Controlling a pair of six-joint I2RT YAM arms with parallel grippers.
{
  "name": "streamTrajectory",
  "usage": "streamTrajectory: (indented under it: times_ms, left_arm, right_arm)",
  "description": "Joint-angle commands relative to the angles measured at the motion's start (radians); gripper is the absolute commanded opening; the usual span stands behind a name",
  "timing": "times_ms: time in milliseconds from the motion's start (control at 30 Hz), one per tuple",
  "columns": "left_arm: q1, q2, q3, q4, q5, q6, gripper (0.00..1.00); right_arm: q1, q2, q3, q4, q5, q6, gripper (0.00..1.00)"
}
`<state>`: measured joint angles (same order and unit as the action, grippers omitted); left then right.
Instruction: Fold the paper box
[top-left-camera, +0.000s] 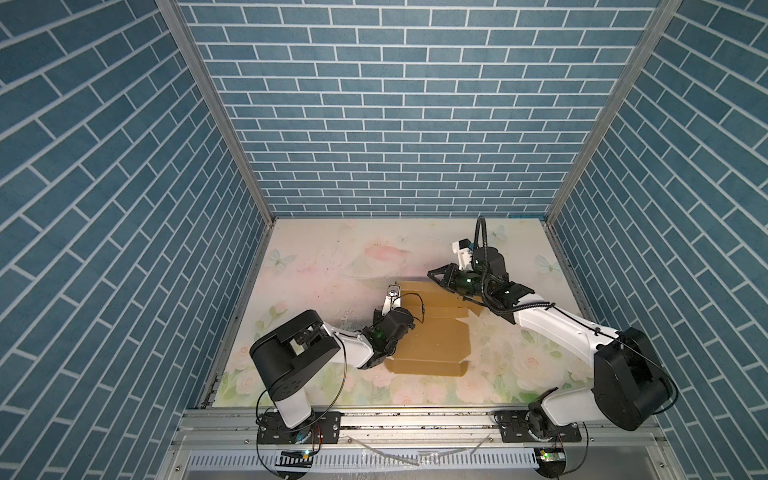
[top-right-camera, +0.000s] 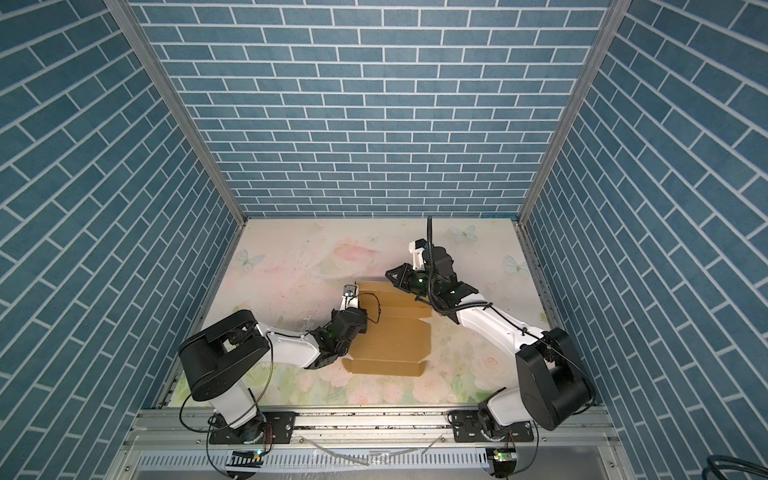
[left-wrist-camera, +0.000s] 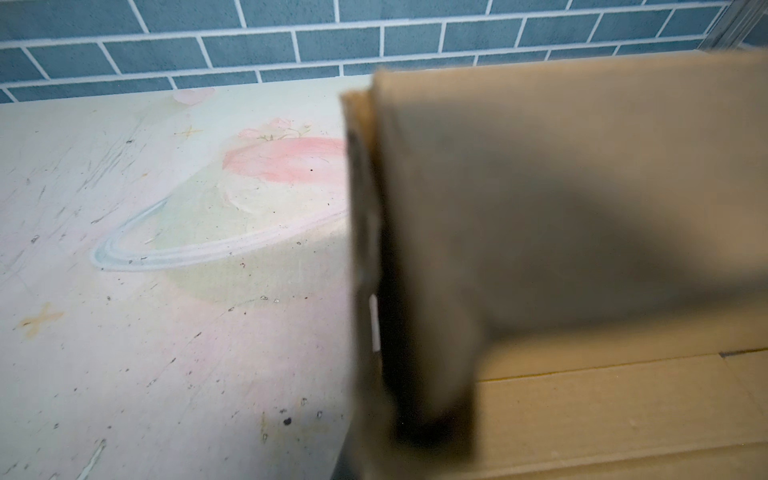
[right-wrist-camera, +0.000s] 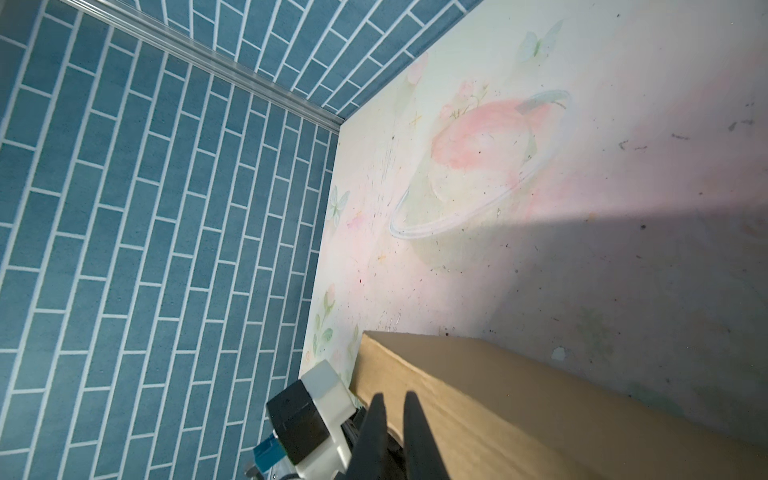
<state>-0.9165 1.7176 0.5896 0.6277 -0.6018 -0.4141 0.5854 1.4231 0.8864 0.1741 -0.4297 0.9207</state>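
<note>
Pinching cardboard at the far left corner of the paper box (top-left-camera: 432, 332), my left end effector (top-left-camera: 395, 296) is clenched. In the left wrist view a brown panel fills the right half of the frame, blurred and close against a dark finger (left-wrist-camera: 415, 340). I judge that this hold keeps the flap raised and stops the sheet sliding on the desk (top-left-camera: 316, 266).

The box lies just below the centre of both top views, with its base flat and its near flap not yet folded up.

My right end effector (right-wrist-camera: 392, 405) hangs near the middle of the far edge, over the raised rear wall (right-wrist-camera: 519, 399). Its fingers are drawn nearly together with only a slit between them, and I cannot make out anything pinched there. Closed like this, I reckon it serves as a blunt pusher for tipping that wall inward.
</note>
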Motion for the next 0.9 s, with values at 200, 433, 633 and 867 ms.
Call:
streamTrajectory:
  times_ms: [200, 433, 633, 867]
  left_arm:
    - [0.005, 0.028, -0.006, 0.022, -0.017, -0.014, 0.11]
    - [0.005, 0.03, -0.007, 0.02, -0.029, -0.02, 0.14]
    - [0.005, 0.038, -0.007, 0.021, -0.052, -0.032, 0.18]
    - [0.005, 0.058, 0.016, 0.003, -0.099, -0.058, 0.22]
  right_arm:
    - [0.014, 0.034, -0.058, 0.06, 0.015, 0.036, 0.08]
    - [0.016, 0.07, -0.072, 0.082, 0.022, 0.044, 0.07]
    - [0.018, 0.088, -0.073, 0.093, 0.03, 0.048, 0.07]
    - [0.019, 0.088, -0.081, 0.092, 0.035, 0.051, 0.06]
